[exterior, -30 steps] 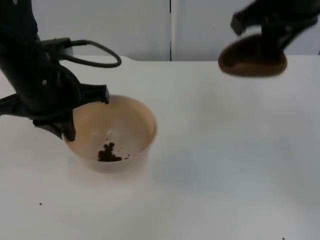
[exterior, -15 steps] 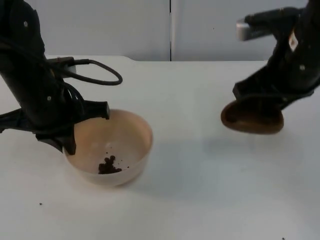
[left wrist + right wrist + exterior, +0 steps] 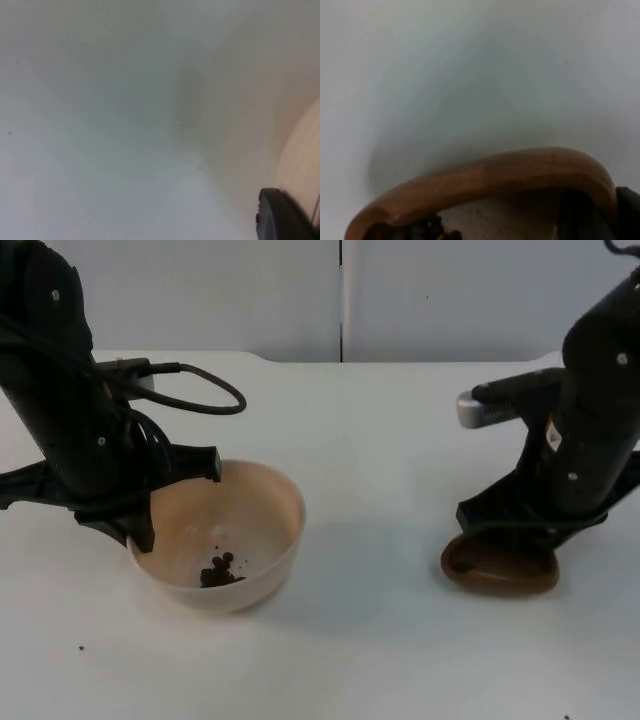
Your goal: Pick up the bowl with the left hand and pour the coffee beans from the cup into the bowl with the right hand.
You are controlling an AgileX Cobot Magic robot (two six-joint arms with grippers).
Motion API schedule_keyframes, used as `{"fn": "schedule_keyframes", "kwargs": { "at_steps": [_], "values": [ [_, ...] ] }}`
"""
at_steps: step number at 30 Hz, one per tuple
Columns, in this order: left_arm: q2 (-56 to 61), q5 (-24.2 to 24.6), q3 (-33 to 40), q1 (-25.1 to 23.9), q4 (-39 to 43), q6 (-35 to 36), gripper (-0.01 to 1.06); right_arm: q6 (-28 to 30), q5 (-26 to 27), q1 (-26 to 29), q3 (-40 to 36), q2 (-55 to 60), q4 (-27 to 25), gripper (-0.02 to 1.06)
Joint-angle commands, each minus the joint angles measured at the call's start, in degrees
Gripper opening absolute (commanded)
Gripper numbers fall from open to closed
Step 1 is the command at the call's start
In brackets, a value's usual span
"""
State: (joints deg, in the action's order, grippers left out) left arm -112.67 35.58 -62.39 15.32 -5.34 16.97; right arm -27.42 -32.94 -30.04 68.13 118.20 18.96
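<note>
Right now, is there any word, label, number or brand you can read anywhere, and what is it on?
No readable text.
Right arm: a small pale sticker, too small to read.
Bowl, held by the left gripper: no marking.
Brown cup, at the right gripper: no marking.
Table and partition wall: blank.

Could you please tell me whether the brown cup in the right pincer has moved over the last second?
Yes. The brown cup has come down from level with the grey partition wall to the white table.
</note>
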Motion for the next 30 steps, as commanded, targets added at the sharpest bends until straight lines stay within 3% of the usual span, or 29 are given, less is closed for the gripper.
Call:
{"fn": "schedule_keyframes", "kwargs": {
  "at_steps": [1, 13, 17, 18, 20, 21, 22, 23, 26, 30],
  "values": [
    [-0.5, -0.5, -0.2, -0.1, 0.0, 0.0, 0.00, -0.2, 0.7, 0.3, -0.3, 0.4, 0.4, 0.00],
    [-0.5, -1.5, -0.2, -0.1, 2.0, -0.2, 0.00, -0.5, 1.4, 0.3, -0.5, 1.9, 0.5, 0.00],
    [-0.5, -1.7, -0.2, -0.1, 2.1, -0.2, 0.00, -0.5, 1.8, 0.3, -0.5, 1.9, 0.5, 0.05],
    [-0.5, -1.9, -0.2, -0.1, 2.1, -0.2, 0.03, -0.5, 1.9, 0.3, -0.5, 1.9, 0.5, 0.10],
    [-0.5, -2.1, -0.2, -0.1, 1.9, -0.2, 0.21, -0.5, 2.0, 0.3, -0.5, 1.9, 0.5, 0.22],
    [-0.5, -2.1, -0.2, -0.1, 1.9, -0.2, 0.21, -0.5, 2.0, 0.3, -0.5, 1.9, 0.5, 0.22],
    [-0.5, -2.2, -0.2, -0.1, 1.8, -0.2, 0.30, -0.5, 2.2, 0.3, -0.5, 1.9, 0.5, 0.35],
    [-0.5, -2.4, -0.2, -0.1, 1.7, -0.2, 0.43, -0.5, 2.3, 0.3, -0.5, 1.7, 0.5, 0.42],
    [-0.5, -2.4, -0.2, -0.1, 1.6, -0.2, 0.68, -0.6, 2.9, 0.3, -0.5, 1.2, 0.2, 0.60],
    [0.0, -2.4, -0.2, -0.1, 1.6, -0.2, 0.80, -0.6, 3.0, 0.3, -0.5, -0.8, 0.5, 0.72]
  ]
}}
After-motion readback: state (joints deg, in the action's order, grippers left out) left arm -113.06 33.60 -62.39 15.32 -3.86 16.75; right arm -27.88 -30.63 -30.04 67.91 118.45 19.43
